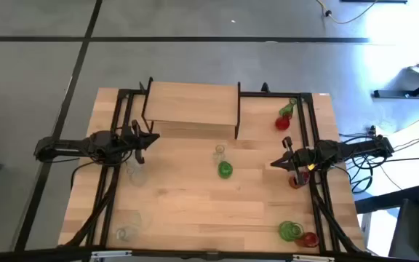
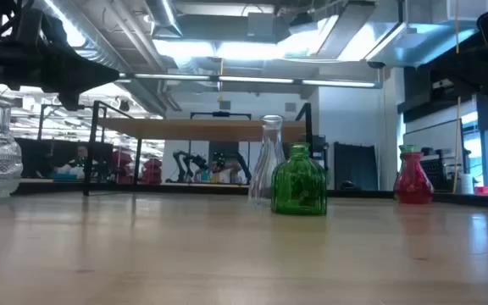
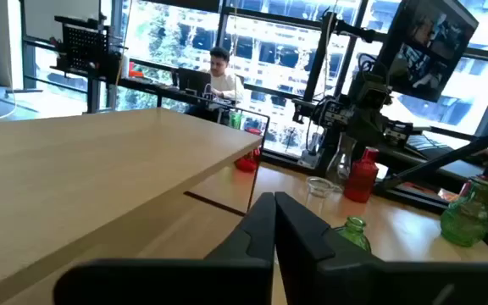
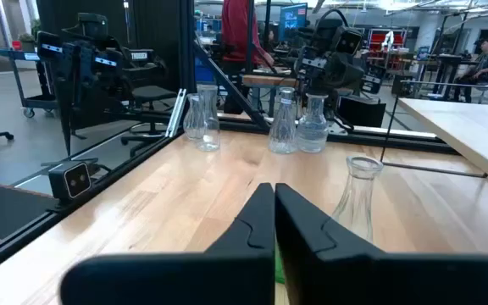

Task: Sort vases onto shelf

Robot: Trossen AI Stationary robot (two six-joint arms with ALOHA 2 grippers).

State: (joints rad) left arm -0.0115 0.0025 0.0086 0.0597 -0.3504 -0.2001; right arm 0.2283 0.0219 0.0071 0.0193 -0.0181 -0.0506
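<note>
Green bulbous glass vase (image 1: pixel 225 169) stands upright mid-frame on the desk (image 1: pixel 195 211), nearer the right gripper (image 1: pixel 276 163); both grippers' fingers closed, left gripper (image 1: pixel 153 137) beside the light-wood shelf (image 1: pixel 191 102).

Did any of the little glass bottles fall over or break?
Nothing stands out. The round green glass vase and the clear glass vase behind it stand upright mid-table, the red glass vase too. The light-wood shelf holds none.
</note>
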